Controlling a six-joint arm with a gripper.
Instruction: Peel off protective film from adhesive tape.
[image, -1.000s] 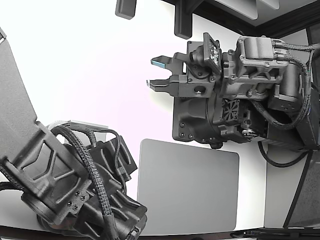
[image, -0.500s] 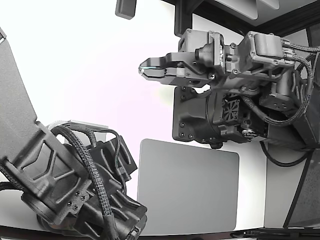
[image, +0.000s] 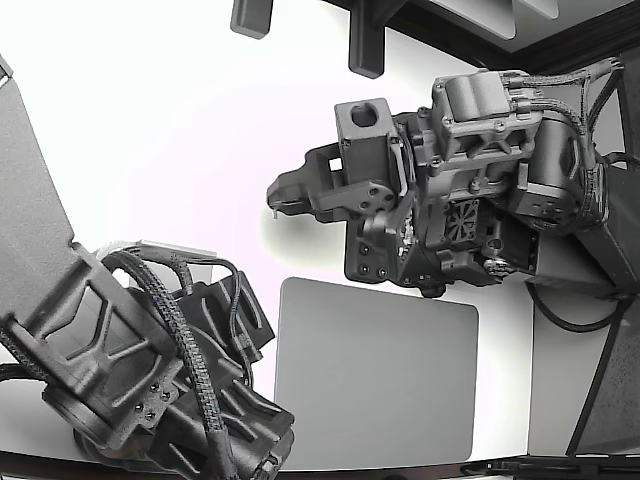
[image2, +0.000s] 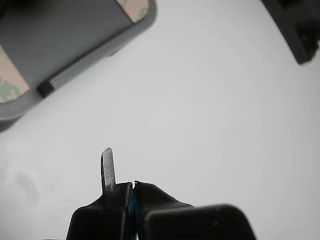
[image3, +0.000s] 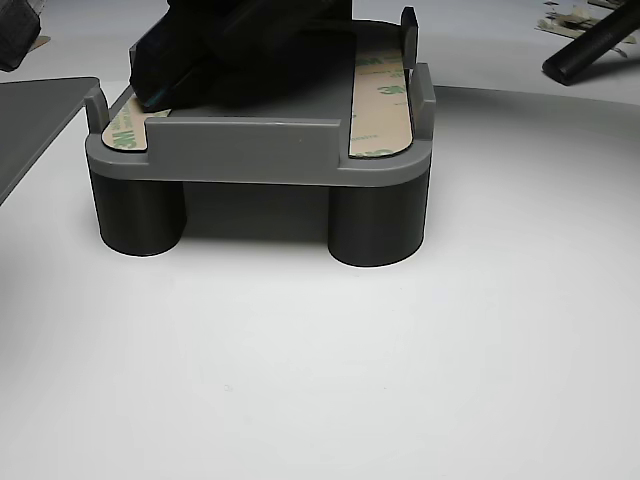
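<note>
My gripper (image2: 132, 186) is shut, and a thin metal blade on one finger (image2: 107, 167) sticks out past its tip. In the exterior view the gripper (image: 280, 196) hangs over bare white table, off the dark grey fixture (image: 395, 255) towards the exterior view's left. The fixture (image3: 250, 150) carries beige adhesive tape (image3: 380, 100) with green print on one side. A second tape strip (image3: 124, 126) lies on its other side, partly covered by a dark body. In the wrist view a fixture corner (image2: 75, 35) and tape ends (image2: 136, 8) show beyond the gripper.
A flat grey mat (image: 375, 375) lies in front of the fixture. A second black arm (image: 130, 350) fills the exterior view's lower left. Dark frame posts (image: 365, 45) stand at the back. A black rod (image3: 590, 45) and scraps lie behind the fixture.
The gripper went from open to shut, turned at the wrist, and moved lower and towards the exterior view's left, away from the fixture. The second arm stayed still.
</note>
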